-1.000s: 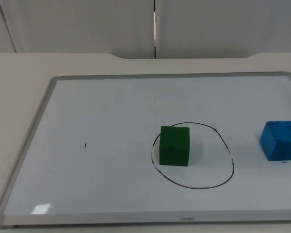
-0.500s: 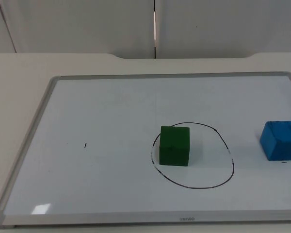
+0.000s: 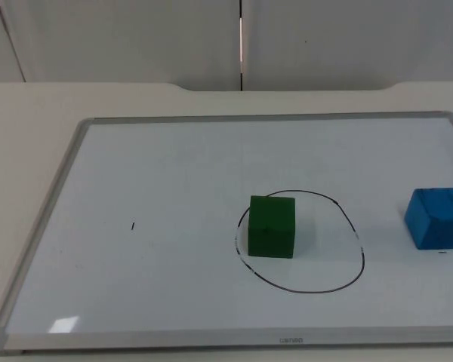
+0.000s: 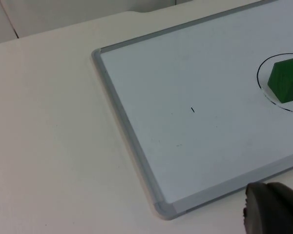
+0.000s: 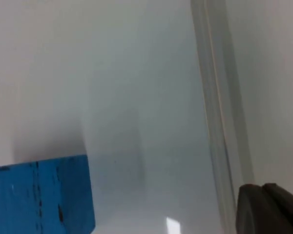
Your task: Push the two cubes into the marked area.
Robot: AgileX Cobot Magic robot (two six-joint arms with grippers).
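Note:
A green cube (image 3: 272, 226) stands on the whiteboard (image 3: 53, 204), inside the left half of a hand-drawn black circle (image 3: 360, 249). A blue cube (image 3: 436, 219) sits outside that circle, near the board's right edge. In the left wrist view my left gripper (image 4: 271, 209) is shut and hovers off the board's near-left corner, far from the green cube (image 4: 287, 80). In the right wrist view my right gripper (image 5: 268, 207) is shut with nothing in it. It is close over the board's frame (image 5: 215, 97), a short way from the blue cube (image 5: 39, 195).
The whiteboard has a raised grey frame (image 4: 128, 131) all around and lies on the white table. A small black tick mark (image 3: 133, 225) is on the board's left half. The grey partition wall (image 3: 241, 38) closes the back.

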